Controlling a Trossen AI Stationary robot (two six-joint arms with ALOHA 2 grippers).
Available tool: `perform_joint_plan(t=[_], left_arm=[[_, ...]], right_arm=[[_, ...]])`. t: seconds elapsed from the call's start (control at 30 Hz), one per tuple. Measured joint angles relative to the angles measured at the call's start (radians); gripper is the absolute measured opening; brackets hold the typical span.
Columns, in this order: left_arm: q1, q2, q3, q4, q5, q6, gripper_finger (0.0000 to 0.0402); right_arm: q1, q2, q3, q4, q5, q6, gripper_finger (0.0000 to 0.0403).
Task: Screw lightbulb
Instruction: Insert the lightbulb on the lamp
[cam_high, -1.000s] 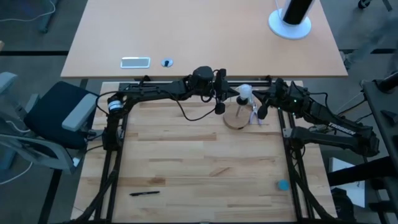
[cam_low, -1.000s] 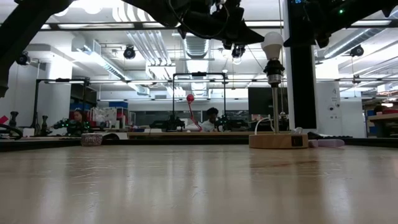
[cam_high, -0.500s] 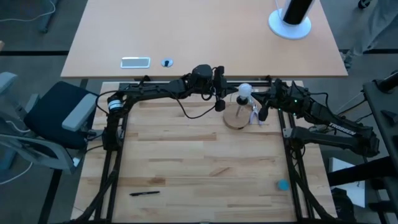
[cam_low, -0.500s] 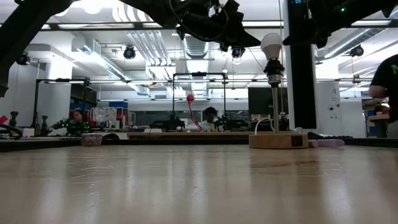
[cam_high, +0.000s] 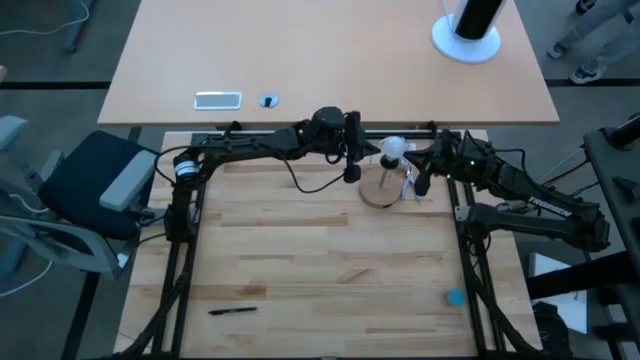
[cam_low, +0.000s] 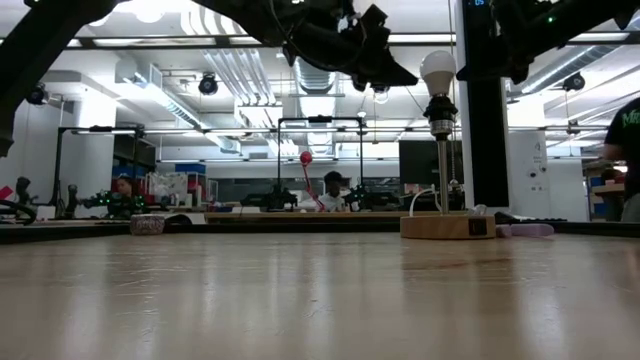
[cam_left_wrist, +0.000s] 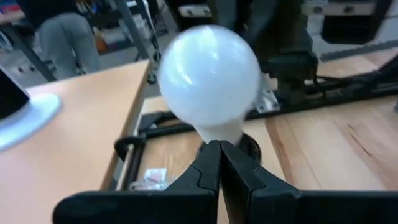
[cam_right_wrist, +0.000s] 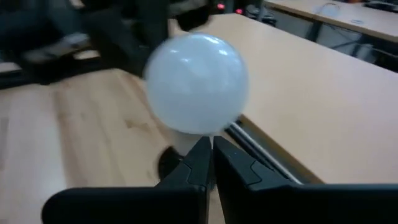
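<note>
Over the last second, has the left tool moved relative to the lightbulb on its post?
Yes. In the low view the left tool has dipped slightly beside the lightbulb, its tip still almost reaching the glass; the wooden base has stayed put.

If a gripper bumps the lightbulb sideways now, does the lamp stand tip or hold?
Probably holds: the lightbulb sits atop a thin post on a wide, flat wooden base. The tall post gives leverage, so a hard push might rock it. The smooth round bulb looks slippery and likely fragile.

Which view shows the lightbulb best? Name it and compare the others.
The low view: the lightbulb stands in profile atop its post. Both wrist views show it close but hide its base behind shut fingers. In the high view it is a small white dot.
</note>
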Motion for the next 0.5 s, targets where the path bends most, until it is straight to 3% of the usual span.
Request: perform_joint_plan(t=[0.13,0.5], left_arm=[[-0.001,-0.019,0.0,-0.022,0.001,0.005,0.0],[-0.002,-0.014,0.0,0.007,0.001,0.008,0.0]], right_arm=[[0.0,-0.003,0.0,-0.004,0.071,-0.017,0.0013],[-0.003,0.046,0.0,0.06,0.088,-0.068,0.0013]])
